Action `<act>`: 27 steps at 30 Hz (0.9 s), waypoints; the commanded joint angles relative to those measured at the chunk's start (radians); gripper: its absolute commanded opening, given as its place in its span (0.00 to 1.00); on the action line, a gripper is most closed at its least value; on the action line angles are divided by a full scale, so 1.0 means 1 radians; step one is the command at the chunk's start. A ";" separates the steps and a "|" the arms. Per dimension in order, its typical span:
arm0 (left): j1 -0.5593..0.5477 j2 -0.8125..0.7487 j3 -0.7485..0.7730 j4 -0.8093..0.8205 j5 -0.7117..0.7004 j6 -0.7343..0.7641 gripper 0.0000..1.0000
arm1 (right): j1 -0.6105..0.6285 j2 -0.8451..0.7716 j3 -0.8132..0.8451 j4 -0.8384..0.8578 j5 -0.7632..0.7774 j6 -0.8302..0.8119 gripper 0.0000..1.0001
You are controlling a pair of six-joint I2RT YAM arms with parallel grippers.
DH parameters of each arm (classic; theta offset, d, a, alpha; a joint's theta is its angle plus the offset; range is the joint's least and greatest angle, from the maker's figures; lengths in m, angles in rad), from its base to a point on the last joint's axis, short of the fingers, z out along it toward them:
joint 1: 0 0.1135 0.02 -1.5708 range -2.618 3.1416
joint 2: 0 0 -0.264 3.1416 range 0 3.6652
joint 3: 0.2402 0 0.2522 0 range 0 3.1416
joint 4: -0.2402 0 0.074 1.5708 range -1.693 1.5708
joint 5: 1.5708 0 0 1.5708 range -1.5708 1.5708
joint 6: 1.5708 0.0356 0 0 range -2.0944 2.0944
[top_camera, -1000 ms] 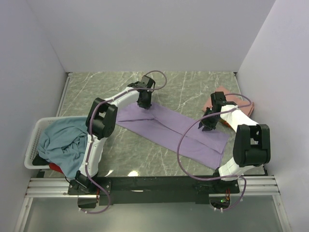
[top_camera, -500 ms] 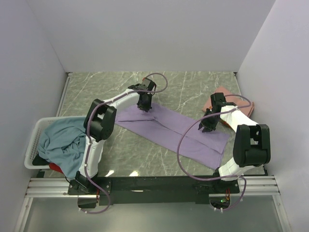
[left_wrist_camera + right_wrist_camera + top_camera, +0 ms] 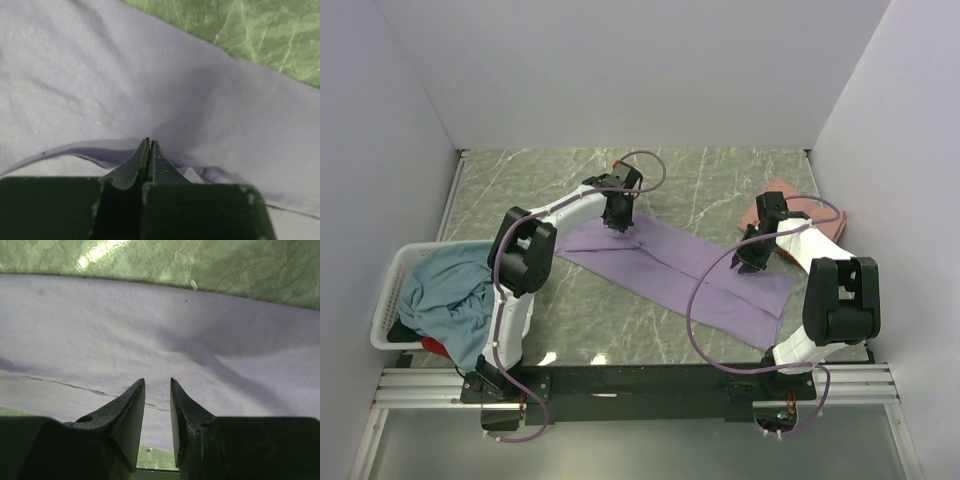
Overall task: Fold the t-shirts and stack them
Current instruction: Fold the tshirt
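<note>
From where I stand, very little changes in this last second. The left arm draws its elbow a bit toward the basket (image 3: 386,305), and the left pincer (image 3: 620,222) shifts only slightly toward the near side of the desk (image 3: 720,180). The right pincer (image 3: 747,264) stays almost at the same place.

In the left wrist view, the left pincer (image 3: 149,145) is pressed together, and the cloth rises in a small ridge to its tips, so I think it pinches the upper layer's loose edge along the middle of the lavender t-shirt (image 3: 670,265). In the right wrist view, the right pincer (image 3: 157,386) is a little spread with nothing between the fingers, above the same cloth. My judgement is that one side is now gripped and the other not yet, so the next fold cannot begin.

The lavender t-shirt lies in the middle of the desk as a long band, going slantwise from far left to near right, already folded lengthwise and mostly flat. The salmon-pink t-shirt (image 3: 782,192) lies folded at the far right, partly hidden by the right arm. The teal-blue t-shirt (image 3: 445,290) is heaped in the basket, with the red t-shirt (image 3: 434,347) showing under it.
</note>
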 commanded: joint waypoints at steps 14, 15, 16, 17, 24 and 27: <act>-0.044 -0.229 -0.250 0.052 0.045 -0.088 0.00 | 0.000 -0.023 -0.027 0.027 -0.019 -0.013 0.34; -0.047 -0.232 -0.258 0.055 0.046 -0.095 0.00 | -0.002 -0.023 -0.028 0.027 -0.019 -0.015 0.34; -0.048 -0.235 -0.268 0.056 0.048 -0.098 0.00 | -0.001 -0.025 -0.034 0.028 -0.019 -0.015 0.34; -0.050 -0.238 -0.273 0.058 0.049 -0.102 0.00 | 0.000 -0.023 -0.036 0.027 -0.019 -0.016 0.34; -0.065 -0.269 -0.305 0.049 0.043 -0.137 0.14 | 0.000 -0.028 -0.047 0.028 -0.020 -0.022 0.34; -0.076 -0.294 -0.330 0.046 0.049 -0.152 0.25 | 0.000 -0.028 -0.050 0.030 -0.023 -0.027 0.34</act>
